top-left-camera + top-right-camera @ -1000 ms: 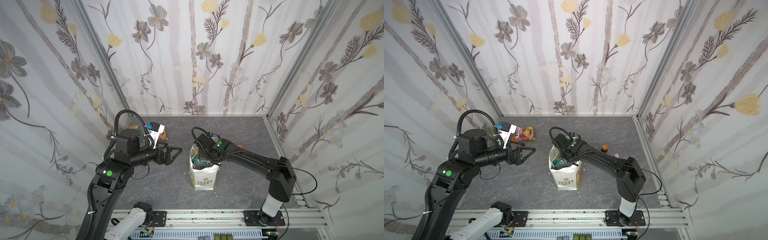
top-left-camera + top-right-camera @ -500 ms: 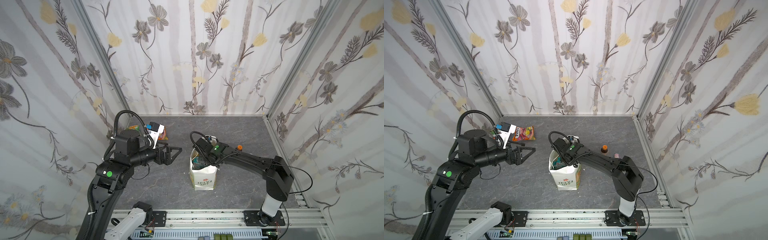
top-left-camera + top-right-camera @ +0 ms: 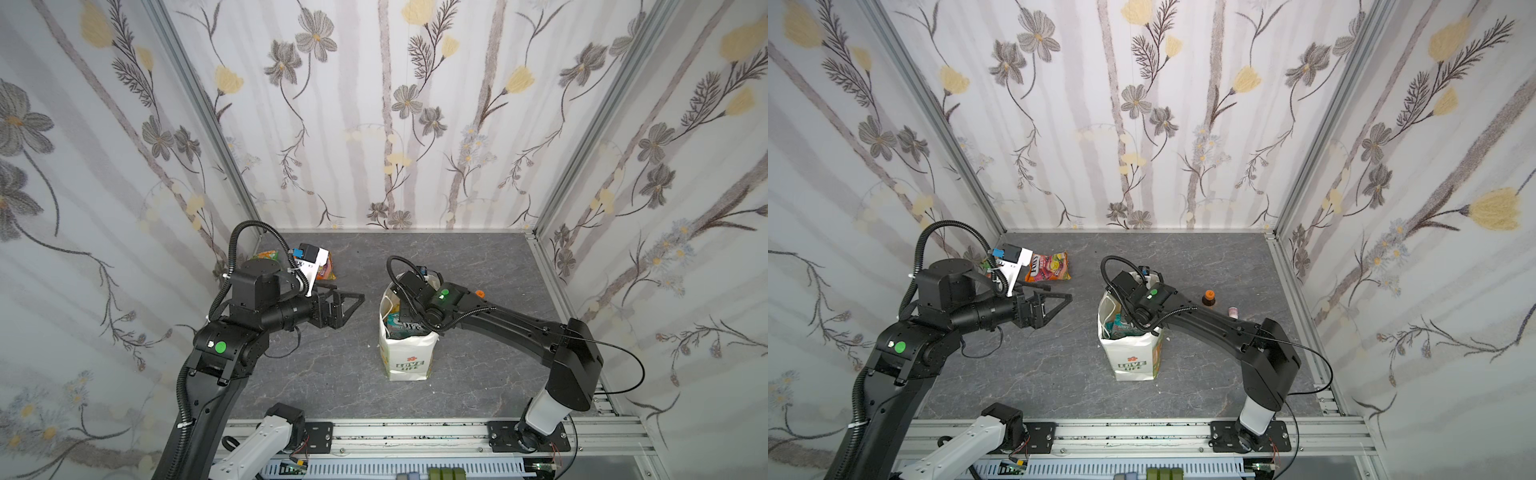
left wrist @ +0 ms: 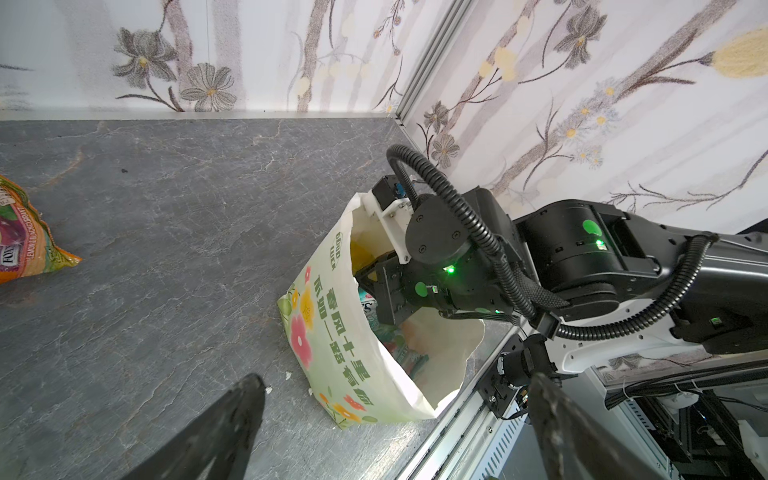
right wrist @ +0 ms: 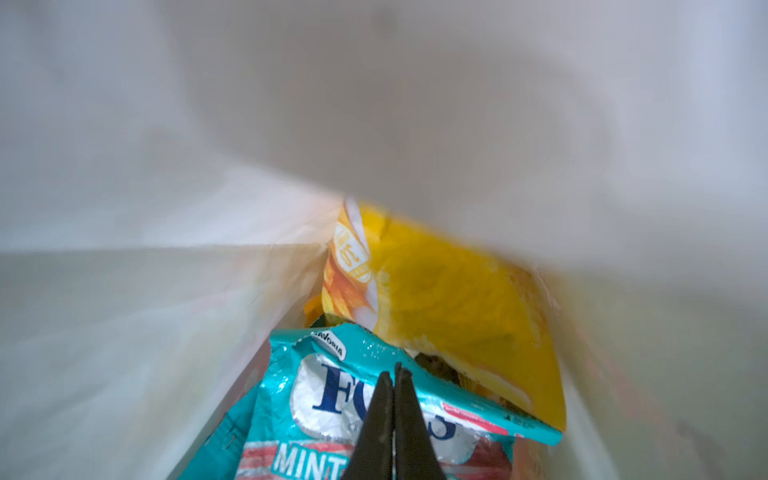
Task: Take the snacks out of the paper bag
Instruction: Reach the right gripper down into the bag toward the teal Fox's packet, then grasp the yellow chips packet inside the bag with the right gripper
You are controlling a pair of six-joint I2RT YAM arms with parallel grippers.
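Grey stone-pattern tabletop (image 3: 478,374), floral-papered walls on three sides. The right gripper (image 5: 394,374) is down inside the upright paper bag (image 3: 405,361), its fingers pressed together with no gap and the tips over a teal packet (image 5: 311,386); whether foil is pinched cannot be made out. A yellow packet (image 5: 449,291) lies just beyond the tips, partly hidden by the blurred bag wall. The left gripper (image 3: 349,291) is spread wide and empty, with the bag ahead of it and apart. An orange packet (image 3: 1048,266) lies on the table beside its wrist.

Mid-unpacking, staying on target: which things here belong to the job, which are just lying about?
Job: paper bag; teal FOX'S mint packet and yellow packet inside it; orange FOX'S packet, already out; right pincer, shut.
Lying about: brown bottle with orange cap; small white-and-pink container.
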